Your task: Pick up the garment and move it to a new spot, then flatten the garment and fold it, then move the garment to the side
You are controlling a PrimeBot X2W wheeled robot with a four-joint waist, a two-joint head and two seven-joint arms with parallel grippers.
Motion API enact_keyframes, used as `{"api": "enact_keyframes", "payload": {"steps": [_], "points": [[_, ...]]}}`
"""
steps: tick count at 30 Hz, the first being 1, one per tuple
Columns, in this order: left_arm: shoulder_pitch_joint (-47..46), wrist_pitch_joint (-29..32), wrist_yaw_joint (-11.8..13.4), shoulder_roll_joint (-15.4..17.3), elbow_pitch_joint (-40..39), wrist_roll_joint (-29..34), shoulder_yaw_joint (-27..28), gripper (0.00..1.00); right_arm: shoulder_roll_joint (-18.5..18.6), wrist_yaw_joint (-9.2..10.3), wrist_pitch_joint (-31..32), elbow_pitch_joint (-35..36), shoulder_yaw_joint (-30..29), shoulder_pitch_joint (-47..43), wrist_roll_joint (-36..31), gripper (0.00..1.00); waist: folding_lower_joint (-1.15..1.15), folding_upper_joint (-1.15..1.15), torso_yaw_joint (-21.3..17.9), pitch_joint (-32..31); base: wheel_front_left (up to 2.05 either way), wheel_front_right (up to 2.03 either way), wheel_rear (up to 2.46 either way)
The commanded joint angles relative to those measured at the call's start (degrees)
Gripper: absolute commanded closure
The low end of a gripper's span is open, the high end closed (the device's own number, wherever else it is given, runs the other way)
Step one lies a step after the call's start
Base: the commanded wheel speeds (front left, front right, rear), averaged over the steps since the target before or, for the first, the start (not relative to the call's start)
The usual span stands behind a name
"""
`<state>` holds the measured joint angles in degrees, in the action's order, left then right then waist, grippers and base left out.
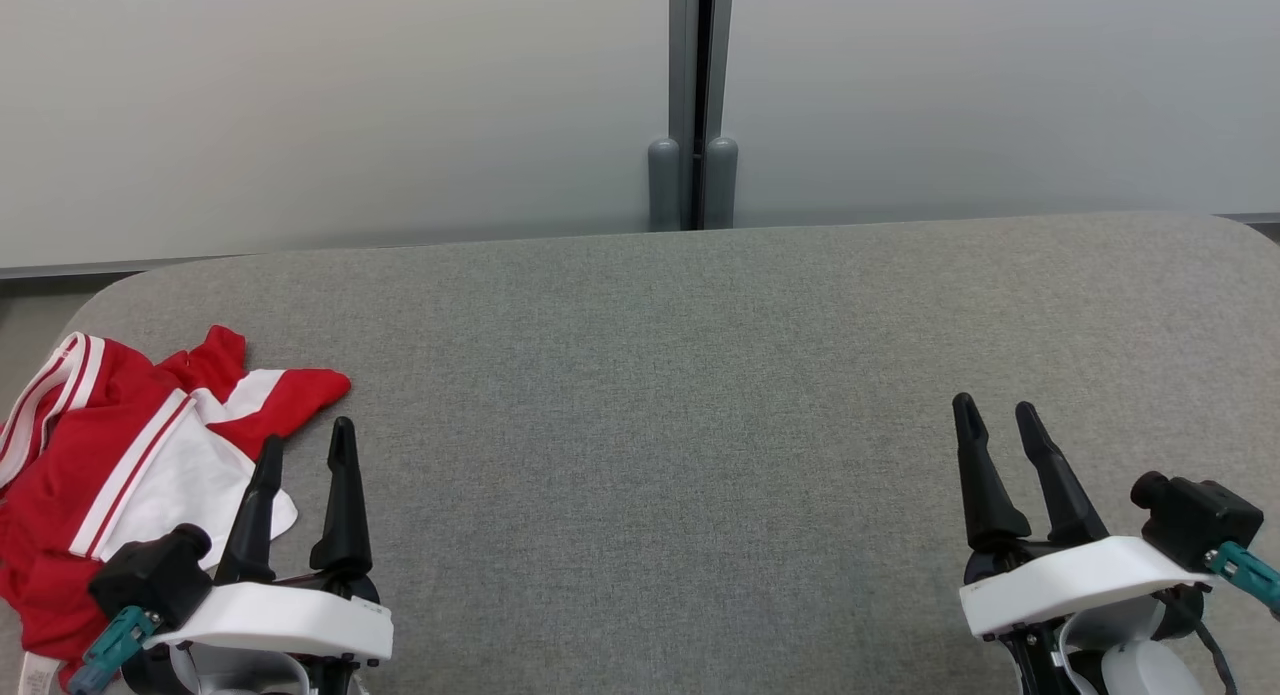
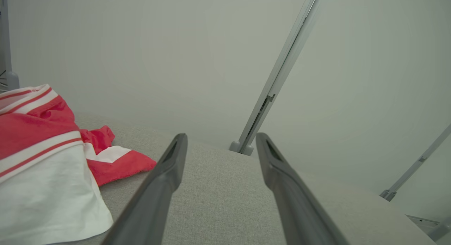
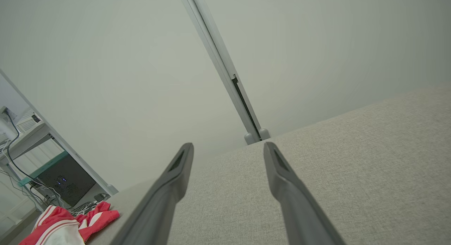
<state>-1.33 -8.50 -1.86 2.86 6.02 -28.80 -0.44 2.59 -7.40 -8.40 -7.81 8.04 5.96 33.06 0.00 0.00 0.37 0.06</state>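
The left gripper (image 1: 306, 437), two long dark fingers on a white wrist, is seen in the head view with its jaws spread and nothing between them. It is placed just beside the crumpled red-and-white striped fabric garment (image 1: 110, 445). One finger overlaps the white cloth in the picture, but whether it touches cannot be told. The garment is heaped at the left end of the grey, fabric-covered, round-cornered table (image 1: 650, 375). The right gripper (image 1: 994, 407) is likewise held open and empty over bare table at the right, well apart from the cloth. In the left wrist view the left gripper (image 2: 221, 137) is shown parted above bare table, and the garment (image 2: 35, 132) is bunched to the left of the fingers, not between them. In the right wrist view the right gripper (image 3: 228, 146) is pointed across bare table towards a grey metal post (image 3: 225, 72) between pale wall panels, and the garment (image 3: 70, 224) is glimpsed small at the lower left. No part of the task is judged to be done: the garment has not yet been lifted, moved, flattened or folded. Everything is left to do, and a first grasp by the nearer left gripper is judged to be the step in hand.
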Motion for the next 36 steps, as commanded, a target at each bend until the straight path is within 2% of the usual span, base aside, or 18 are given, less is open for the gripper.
{"api": "enact_keyframes", "payload": {"steps": [1,18,36], "points": [[0.09,-0.49,0.29,0.45,-0.53,1.30,-0.05,0.00,0.59,-0.10,-0.64,0.54,0.21,1.16,-1.29,0.00,0.00,0.00,0.01,-0.01,0.00,0.00,0.00],[0.40,-2.83,0.87,0.56,-1.05,10.61,-1.17,0.00,0.58,-0.12,-3.00,-0.38,1.20,1.63,-11.02,0.00,0.00,0.00,0.14,-0.04,0.00,0.00,0.00],[0.50,-4.94,1.03,0.50,-1.76,18.42,-1.57,0.00,0.44,-0.14,-5.10,-1.16,2.00,2.05,-18.37,0.00,0.00,0.00,0.10,-0.01,0.00,0.00,0.00]]}}
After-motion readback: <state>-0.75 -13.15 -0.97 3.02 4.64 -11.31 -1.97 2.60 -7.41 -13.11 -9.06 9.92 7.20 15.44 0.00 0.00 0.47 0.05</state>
